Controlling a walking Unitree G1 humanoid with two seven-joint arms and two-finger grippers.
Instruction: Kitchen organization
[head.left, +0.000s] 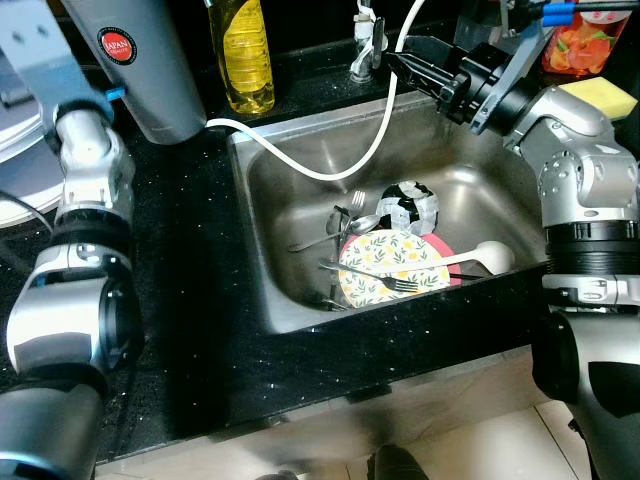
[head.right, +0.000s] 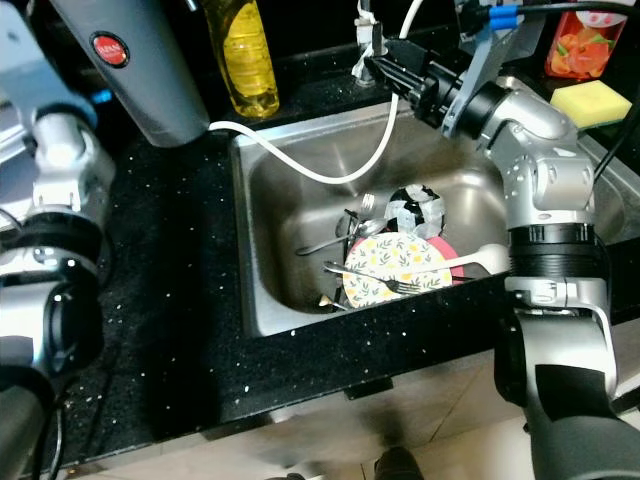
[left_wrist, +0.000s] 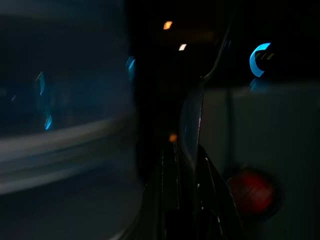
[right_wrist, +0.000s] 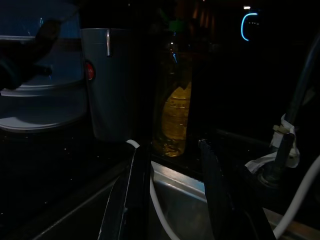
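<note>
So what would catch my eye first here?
Probably the steel sink set in the black counter, holding a floral plate with a fork across it. Above its back rim, the right gripper reaches open-fingered toward the tap, beside a yellow bottle.

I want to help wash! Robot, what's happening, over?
Right pincer open, empty, by the faucet. Dishes untouched in sink. White hose drapes across.

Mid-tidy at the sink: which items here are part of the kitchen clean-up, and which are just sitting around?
Job items:
- floral plate in the sink
- black-and-white bowl behind it
- fork lying across the plate
- white spoon
- right pincer, open, raised near the faucet

Just lying about:
- yellow bottle
- grey appliance
- white hose
- yellow sponge
</note>
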